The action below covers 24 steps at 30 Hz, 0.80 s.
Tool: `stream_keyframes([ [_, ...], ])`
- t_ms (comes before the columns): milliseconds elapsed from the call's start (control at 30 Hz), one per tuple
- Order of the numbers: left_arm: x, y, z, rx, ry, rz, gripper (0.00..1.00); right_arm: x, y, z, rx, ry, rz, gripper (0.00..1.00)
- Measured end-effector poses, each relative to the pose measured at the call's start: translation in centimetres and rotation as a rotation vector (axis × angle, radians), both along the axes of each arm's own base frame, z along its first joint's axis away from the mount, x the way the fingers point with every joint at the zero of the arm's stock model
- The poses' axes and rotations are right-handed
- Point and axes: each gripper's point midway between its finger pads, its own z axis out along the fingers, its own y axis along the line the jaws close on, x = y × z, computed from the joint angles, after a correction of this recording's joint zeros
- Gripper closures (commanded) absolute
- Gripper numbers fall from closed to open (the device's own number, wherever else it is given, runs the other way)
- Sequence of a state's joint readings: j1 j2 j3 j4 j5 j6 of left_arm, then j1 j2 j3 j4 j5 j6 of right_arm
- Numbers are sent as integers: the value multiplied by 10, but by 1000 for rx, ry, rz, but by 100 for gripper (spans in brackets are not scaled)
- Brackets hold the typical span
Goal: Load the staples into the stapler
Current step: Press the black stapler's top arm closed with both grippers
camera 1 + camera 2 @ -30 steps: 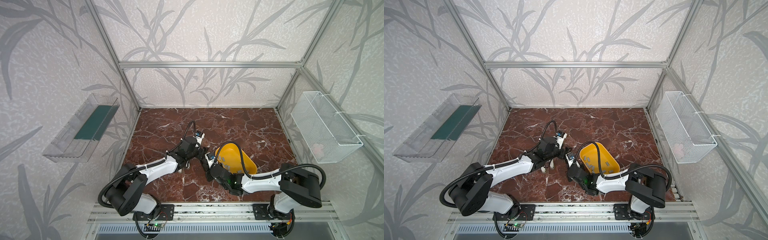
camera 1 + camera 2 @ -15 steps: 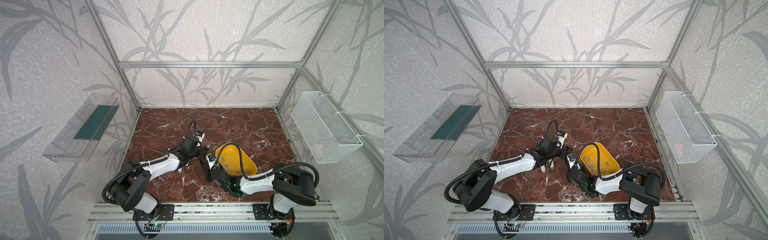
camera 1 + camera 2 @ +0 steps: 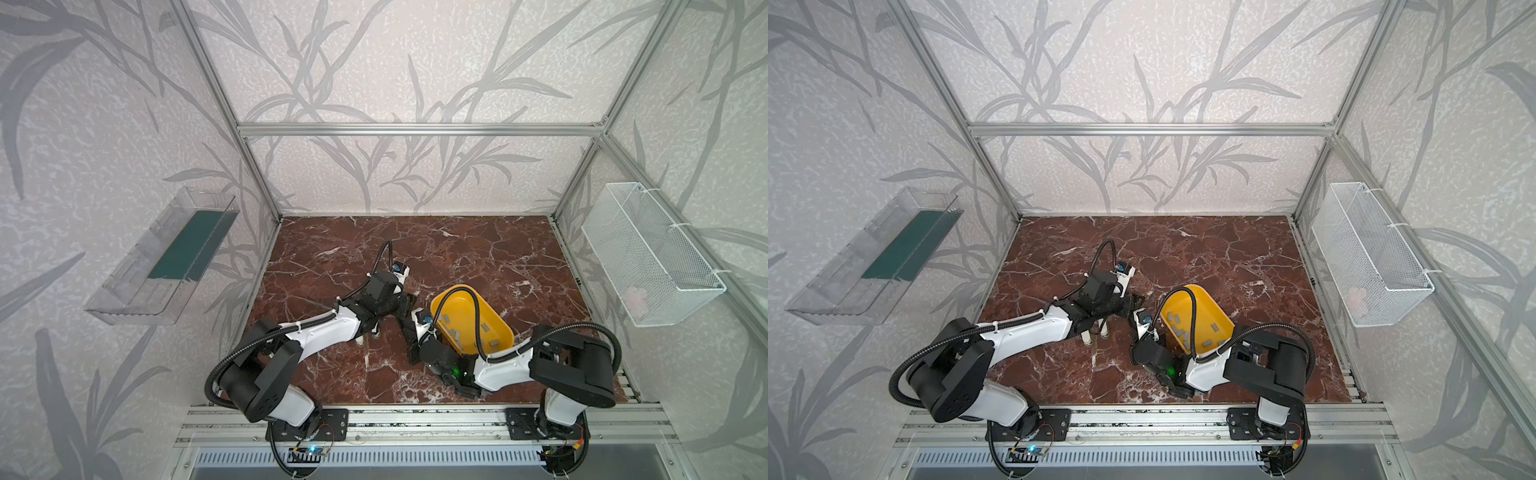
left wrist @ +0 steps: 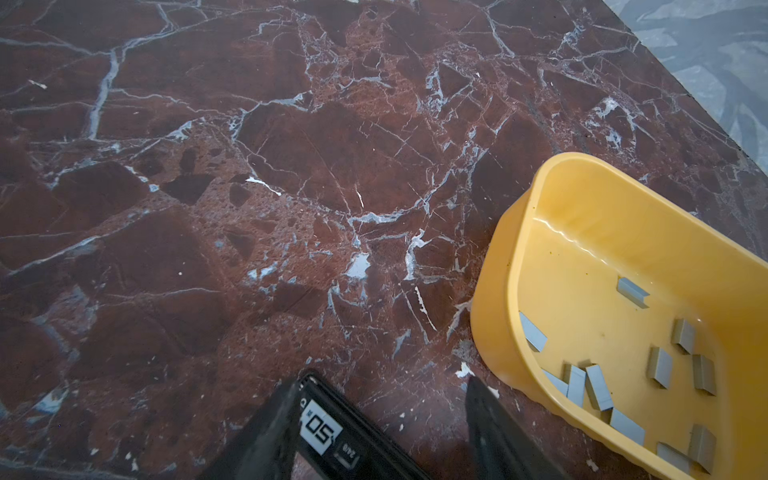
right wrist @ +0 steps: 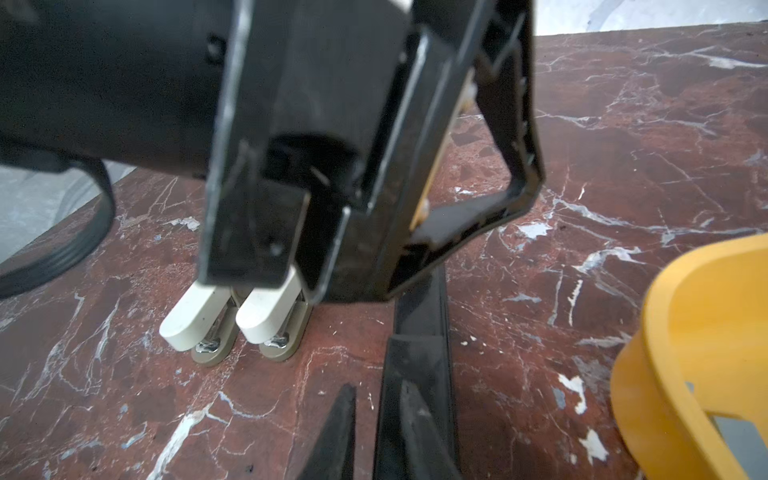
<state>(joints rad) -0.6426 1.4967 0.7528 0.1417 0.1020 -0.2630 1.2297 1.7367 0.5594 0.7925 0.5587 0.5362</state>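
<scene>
The black stapler (image 5: 419, 316) lies on the marble floor between my two grippers, next to the yellow tray (image 4: 494, 291). Several grey staples (image 4: 598, 386) lie in that tray (image 3: 503, 328). My right gripper (image 5: 376, 388) is pinched narrowly on the stapler's near end, with one finger over the bar and one beside it. My left gripper (image 4: 382, 382) stands open round the far end (image 4: 320, 428), which carries a "50" label. That end rests against one finger and is clear of the other. In both top views the grippers meet at the floor's middle (image 3: 409, 307) (image 3: 1136, 305).
Two small cream staplers (image 5: 199, 316) (image 5: 266, 311) stand on the floor under the left arm (image 3: 324, 328). A clear bin (image 3: 166, 257) hangs on the left wall and a white wire basket (image 3: 648, 257) on the right wall.
Both arms' elbows have shifted slightly. The grippers stay at the stapler, which has not visibly moved.
</scene>
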Motion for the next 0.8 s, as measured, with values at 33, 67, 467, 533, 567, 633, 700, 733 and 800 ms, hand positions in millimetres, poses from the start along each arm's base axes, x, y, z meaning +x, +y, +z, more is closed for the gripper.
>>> stream_keyframes([
  [33,0,0,0,0,0,0,37,0,0,-1,1,0,-1,79],
  [67,0,0,0,0,0,0,37,0,1,-1,3,0,-1,79],
  [467,0,0,0,0,0,0,37,-11,10,-19,14,36,31,79],
  [533,0,0,0,0,0,0,37,-20,-2,-51,-84,78,41,79],
  [567,0,0,0,0,0,0,37,-21,-6,-57,-92,76,33,79],
  [633,0,0,0,0,0,0,37,-20,-6,-54,-80,71,29,79],
  [700,0,0,0,0,0,0,37,-20,-6,-53,-80,70,29,78],
  [733,0,0,0,0,0,1,37,-20,-6,-53,-82,70,29,77],
  [800,0,1,0,1,0,3,37,-21,-7,-51,-95,73,34,74],
])
